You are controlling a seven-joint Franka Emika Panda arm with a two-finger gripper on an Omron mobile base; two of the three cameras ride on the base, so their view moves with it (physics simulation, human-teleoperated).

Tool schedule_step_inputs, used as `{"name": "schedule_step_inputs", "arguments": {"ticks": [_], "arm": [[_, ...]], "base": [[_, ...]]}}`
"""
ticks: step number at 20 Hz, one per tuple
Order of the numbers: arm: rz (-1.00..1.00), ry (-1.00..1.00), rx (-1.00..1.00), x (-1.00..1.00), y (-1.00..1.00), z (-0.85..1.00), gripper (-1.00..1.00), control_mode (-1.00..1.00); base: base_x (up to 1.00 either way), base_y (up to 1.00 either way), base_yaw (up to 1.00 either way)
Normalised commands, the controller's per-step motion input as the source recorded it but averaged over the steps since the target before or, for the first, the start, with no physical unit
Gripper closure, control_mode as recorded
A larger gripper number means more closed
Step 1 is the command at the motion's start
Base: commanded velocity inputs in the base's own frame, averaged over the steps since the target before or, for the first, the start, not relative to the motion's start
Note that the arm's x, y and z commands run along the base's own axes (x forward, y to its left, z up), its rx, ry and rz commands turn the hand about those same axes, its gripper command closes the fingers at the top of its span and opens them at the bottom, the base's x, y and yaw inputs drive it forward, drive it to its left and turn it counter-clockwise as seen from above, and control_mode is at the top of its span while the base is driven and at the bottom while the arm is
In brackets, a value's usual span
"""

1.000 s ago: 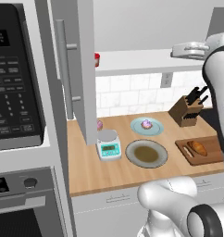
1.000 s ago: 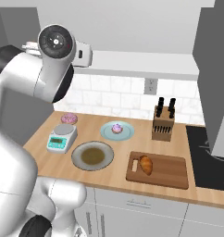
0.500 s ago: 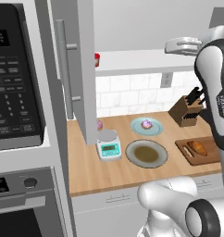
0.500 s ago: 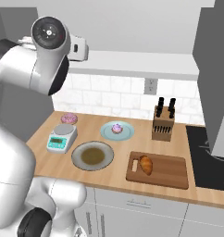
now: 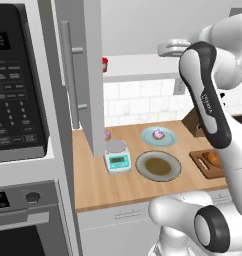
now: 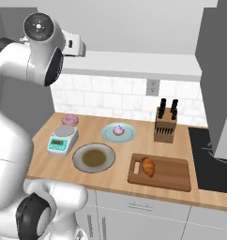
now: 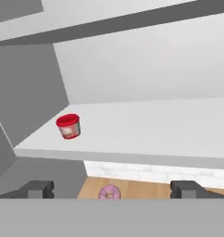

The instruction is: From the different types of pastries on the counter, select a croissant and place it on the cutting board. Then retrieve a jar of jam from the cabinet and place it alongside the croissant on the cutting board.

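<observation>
The jar of jam (image 7: 69, 126), red-lidded, stands on the white shelf (image 7: 146, 125) of the open cabinet (image 5: 83, 75), and its red edge peeks past the door (image 5: 104, 64). My gripper (image 7: 112, 189) is open and empty, level with the shelf and well short of the jar. It hangs high to the right of the door (image 5: 168, 48) and also shows in the right base view (image 6: 80, 47). The croissant (image 6: 147, 166) lies on the left part of the cutting board (image 6: 174, 174) on the counter (image 6: 120, 176), partly behind my arm (image 5: 213, 159).
A round grey-brown plate (image 6: 94, 157), a blue plate with a frosted cake (image 6: 118, 131), a scale (image 6: 63, 138), a pink doughnut (image 6: 70, 119) and a knife block (image 6: 164, 124) stand on the counter. A microwave (image 5: 18, 85) is left of the cabinet door.
The arm has swung the hand leftward along the shelf edge toward the open cabinet. The things on the counter stay where they were.
</observation>
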Motion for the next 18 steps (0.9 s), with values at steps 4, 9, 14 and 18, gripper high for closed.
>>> {"name": "schedule_step_inputs", "arguments": {"ticks": [4,9,14,18], "arm": [[-0.12,0.00,-0.02,0.19,0.19,0.00,-1.00,-1.00],[-0.07,-0.02,-0.01,0.04,0.10,0.00,-1.00,-1.00],[-0.01,0.09,0.00,0.12,0.00,0.09,-1.00,-1.00],[0.04,0.15,0.00,0.07,-0.01,0.02,-1.00,-1.00]], "base": [[0.00,0.00,0.00],[0.00,0.00,0.00],[0.00,0.00,0.00],[0.00,0.00,0.00]]}}
